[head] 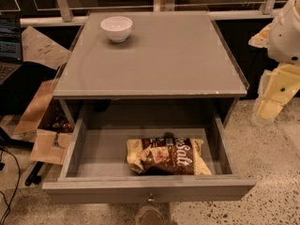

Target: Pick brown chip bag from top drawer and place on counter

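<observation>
Currently I am hanging my gripper point(273, 100) right of and above the open top drawer point(150, 190), its jaws open, while the brown chip bag point(166, 156) is lying inside that drawer near its front; I am judging the approach pending, needing a leftward descent onto the bag.

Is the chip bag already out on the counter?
No, the brown chip bag lies in the open top drawer, while the gripper hangs to the right of the counter.

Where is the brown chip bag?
Camera view: brown chip bag lies in the open top drawer, near its front; end effector hangs right of the counter.
</observation>
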`<state>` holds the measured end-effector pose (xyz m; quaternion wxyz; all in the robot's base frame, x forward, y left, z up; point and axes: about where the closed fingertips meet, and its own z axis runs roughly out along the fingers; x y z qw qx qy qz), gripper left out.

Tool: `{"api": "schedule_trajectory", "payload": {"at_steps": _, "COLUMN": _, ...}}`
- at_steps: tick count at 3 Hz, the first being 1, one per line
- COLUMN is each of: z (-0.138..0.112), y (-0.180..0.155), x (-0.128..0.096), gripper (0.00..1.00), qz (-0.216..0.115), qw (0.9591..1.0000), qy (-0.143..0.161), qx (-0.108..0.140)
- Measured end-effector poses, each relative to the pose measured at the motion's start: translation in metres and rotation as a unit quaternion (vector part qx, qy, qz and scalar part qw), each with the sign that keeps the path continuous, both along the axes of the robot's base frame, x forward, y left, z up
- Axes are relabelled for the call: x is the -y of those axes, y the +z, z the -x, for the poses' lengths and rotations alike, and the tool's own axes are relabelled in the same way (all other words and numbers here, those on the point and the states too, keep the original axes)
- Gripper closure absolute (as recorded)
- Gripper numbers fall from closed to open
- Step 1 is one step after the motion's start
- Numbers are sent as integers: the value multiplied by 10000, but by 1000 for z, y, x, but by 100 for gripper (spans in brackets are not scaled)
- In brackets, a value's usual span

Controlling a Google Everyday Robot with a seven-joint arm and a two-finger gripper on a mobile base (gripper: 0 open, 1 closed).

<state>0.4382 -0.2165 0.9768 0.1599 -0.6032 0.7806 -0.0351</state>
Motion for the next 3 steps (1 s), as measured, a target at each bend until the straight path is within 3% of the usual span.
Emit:
{"api": "schedule_trajectory", "payload": {"at_steps": 2, "z": 0, "y": -5, "x": -6, "gripper": 0, "qz": -156, "qw": 9998, "qy": -1, "qx": 105}}
{"api": "schedule_trajectory", "payload": {"at_steps": 3, "z": -3, "y": -15, "x": -14, "gripper": 0, "qz": -471, "qw": 9986, "qy": -98, "qx": 238}}
